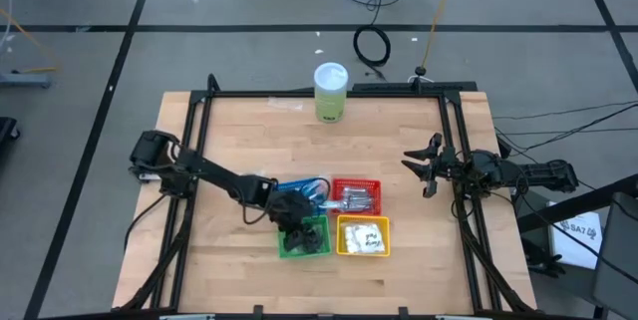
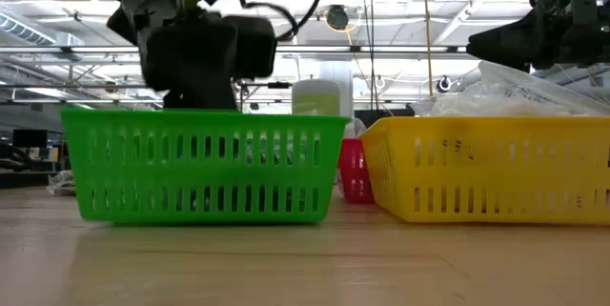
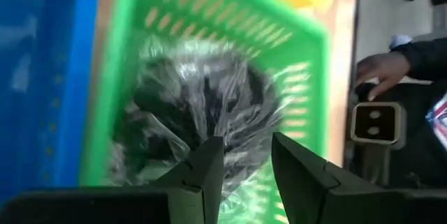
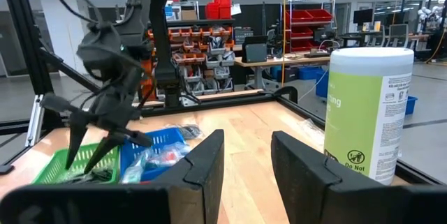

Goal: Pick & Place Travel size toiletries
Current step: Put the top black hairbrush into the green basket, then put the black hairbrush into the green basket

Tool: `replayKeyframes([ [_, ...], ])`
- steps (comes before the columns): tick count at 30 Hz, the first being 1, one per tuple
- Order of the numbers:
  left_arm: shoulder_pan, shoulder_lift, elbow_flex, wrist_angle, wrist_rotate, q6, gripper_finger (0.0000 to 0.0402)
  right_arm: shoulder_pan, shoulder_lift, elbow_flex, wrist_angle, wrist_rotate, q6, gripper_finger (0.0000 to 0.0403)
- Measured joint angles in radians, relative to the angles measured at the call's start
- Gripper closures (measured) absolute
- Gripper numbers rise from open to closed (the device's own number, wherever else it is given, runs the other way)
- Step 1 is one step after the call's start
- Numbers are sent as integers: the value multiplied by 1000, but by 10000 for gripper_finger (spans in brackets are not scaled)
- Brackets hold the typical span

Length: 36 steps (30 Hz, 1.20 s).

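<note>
- Left gripper [image 1: 292,222] is hovering over the green basket [image 1: 317,248], jaws slightly spread, empty; the wrapped dark puffs [image 3: 188,105] are lying directly beneath.
- Right gripper [image 1: 424,168] is waiting well apart, jaws spread.

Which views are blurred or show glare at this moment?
Left wrist view: motion-smeared, green basket and wrapped dark puffs soft, glare on the wrap. Low view: near basket walls sharp, the left pincer a dark backlit shape. High and right wrist views: evenly lit, clear.
</note>
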Motion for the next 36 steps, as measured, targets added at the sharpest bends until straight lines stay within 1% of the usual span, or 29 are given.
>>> replayKeyframes([
  [5,7,-72,0,8,-8,54,279,0,0,0,1,0,0,293],
  [9,3,-156,0,-2,-60,118,279,0,0,0,1,0,0,293],
  [12,-10,-242,0,-72,-143,176,279,0,0,0,0,0,0,293],
  [14,-18,-309,1,-196,-238,165,279,0,0,0,1,0,0,293],
  [17,-30,-402,1,-462,-437,12,279,0,0,0,0,0,0,293],
  [19,-36,-448,1,-664,-582,-144,279,0,0,0,1,0,0,293],
  [20,-37,-462,1,-752,-639,-235,279,0,0,0,1,0,0,293],
  [21,-39,-471,1,-825,-675,-323,279,0,0,0,0,0,0,293],
  [24,-49,-478,0,-998,-694,-516,274,0,0,0,0,0,0,293],
  [27,-52,-471,-10,-1065,-697,-639,252,0,0,0,1,0,0,293],
  [31,-35,-469,-75,-1035,-684,-710,205,0,0,0,1,0,0,293],
  [34,-10,-469,-142,-1003,-648,-750,172,0,0,0,1,0,0,293],
  [36,8,-469,-187,-1001,-616,-796,157,0,0,0,0,0,0,293],
])
